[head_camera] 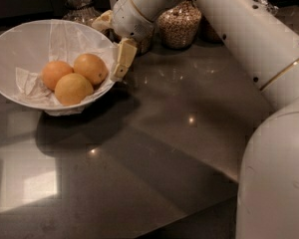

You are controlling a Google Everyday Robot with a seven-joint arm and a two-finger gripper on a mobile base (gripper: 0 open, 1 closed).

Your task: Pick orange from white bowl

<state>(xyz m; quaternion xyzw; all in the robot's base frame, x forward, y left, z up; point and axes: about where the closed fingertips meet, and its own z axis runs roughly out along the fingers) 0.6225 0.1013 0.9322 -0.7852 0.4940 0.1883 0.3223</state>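
Observation:
The white bowl (10,44), lined with crumpled white paper, stands at the left of the dark counter. Three oranges lie in it. The orange (90,67), the largest deep-orange one, is at the right of the pile. A slightly smaller deep-orange one (56,73) is to its left and a paler, yellower one (73,88) is in front. My gripper (112,41) hangs at the bowl's right rim with its jaws open and empty. One cream finger (123,59) is just outside the rim, close to the orange. The other finger (102,21) is by the far rim.
Glass jars of grain (178,24) stand at the back behind the gripper, and another jar (77,1) stands behind the bowl. My white arm (249,39) crosses the upper right and its bulk fills the right edge. The dark counter (154,148) reflects ceiling lights.

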